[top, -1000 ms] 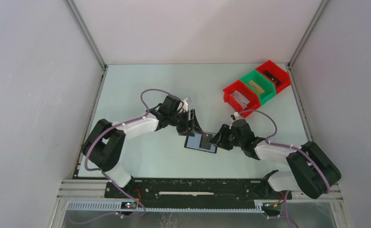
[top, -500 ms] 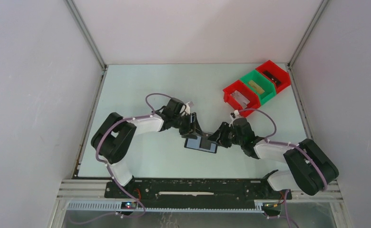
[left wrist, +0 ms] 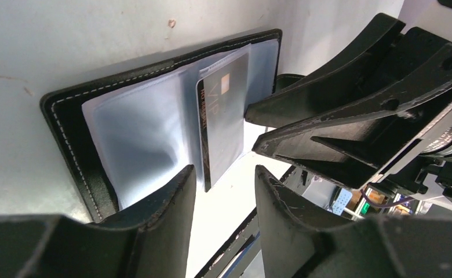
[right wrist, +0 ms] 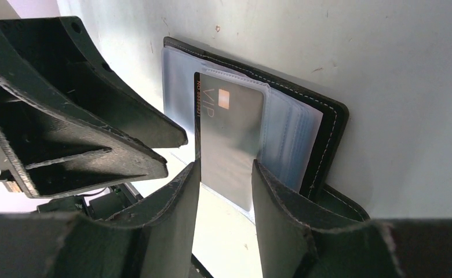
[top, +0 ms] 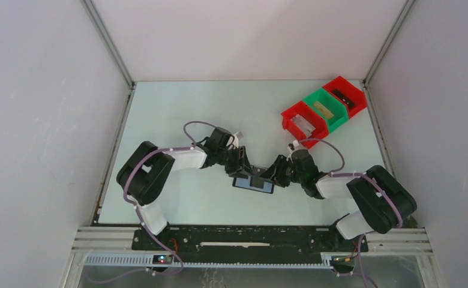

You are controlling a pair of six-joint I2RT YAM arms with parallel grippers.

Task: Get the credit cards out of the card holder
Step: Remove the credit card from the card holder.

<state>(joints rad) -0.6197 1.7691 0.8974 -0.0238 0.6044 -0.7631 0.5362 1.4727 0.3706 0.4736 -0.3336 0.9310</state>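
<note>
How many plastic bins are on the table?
3, in a diagonal row at far right: near red bin, green bin in the middle, far red bin. None appears hidden.

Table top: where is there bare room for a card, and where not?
Bare: table between back wall and left arm; strip between card holder and front rail. Crowded: left gripper, right gripper at the holder; bins far right.

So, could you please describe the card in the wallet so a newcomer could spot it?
On the near half of the pale green table lies an open black bifold wallet. Among its cloudy plastic sleeves sits one dark grey card, alone in bearing VIP lettering and a small orange square.
</note>
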